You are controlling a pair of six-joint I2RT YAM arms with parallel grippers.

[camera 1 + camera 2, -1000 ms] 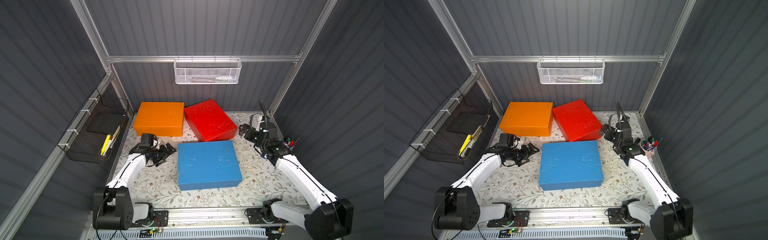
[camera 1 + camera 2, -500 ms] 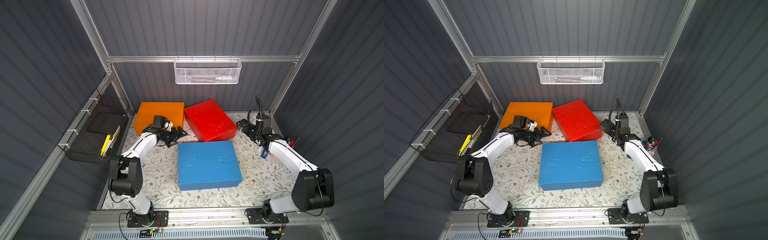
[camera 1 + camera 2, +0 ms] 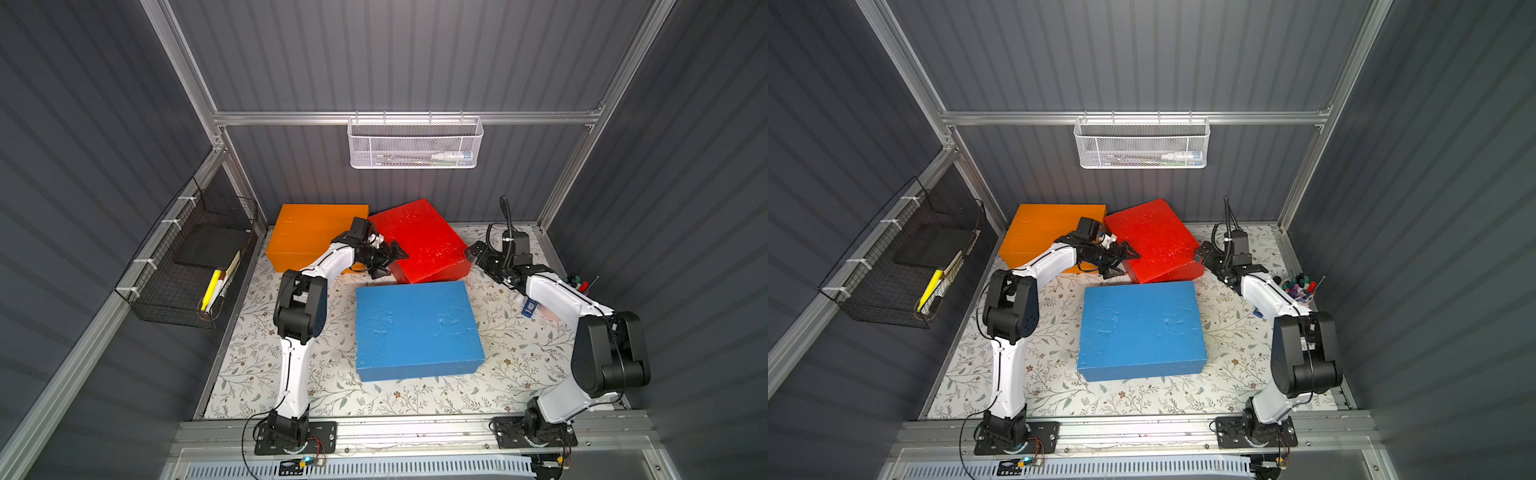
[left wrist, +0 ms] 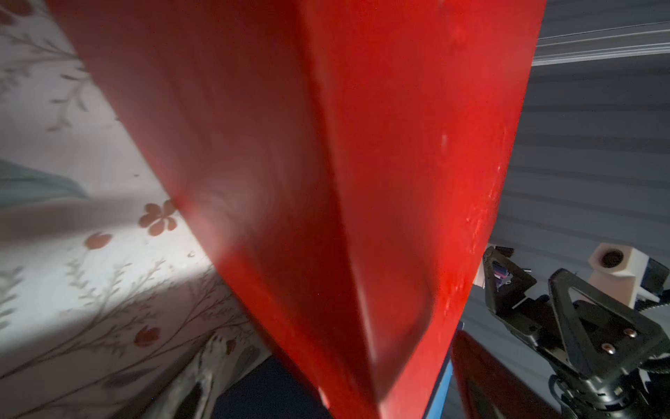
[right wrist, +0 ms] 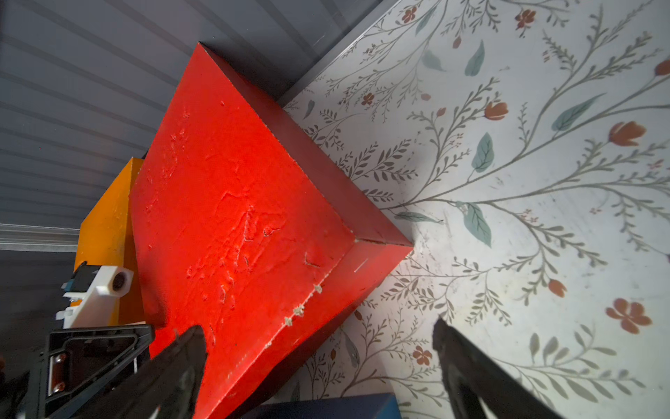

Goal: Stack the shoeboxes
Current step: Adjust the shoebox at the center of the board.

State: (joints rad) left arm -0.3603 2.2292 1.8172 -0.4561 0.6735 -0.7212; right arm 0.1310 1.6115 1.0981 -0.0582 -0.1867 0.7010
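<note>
Step in hand: bracing the red box, which lies just behind the blue box. The left gripper and right gripper, jaws apart, flank it. The next move probably calls for pressing inward evenly, then lifting together.

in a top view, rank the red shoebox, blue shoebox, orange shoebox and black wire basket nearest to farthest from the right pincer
1. red shoebox, right beside the right pincer
2. blue shoebox, front centre
3. orange shoebox, back left
4. black wire basket, on the left wall

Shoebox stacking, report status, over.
Left gripper open beside red shoebox. Right gripper open, jaws straddling its corner. Nothing stacked yet. Orange shoebox, blue shoebox crowd it.
</note>
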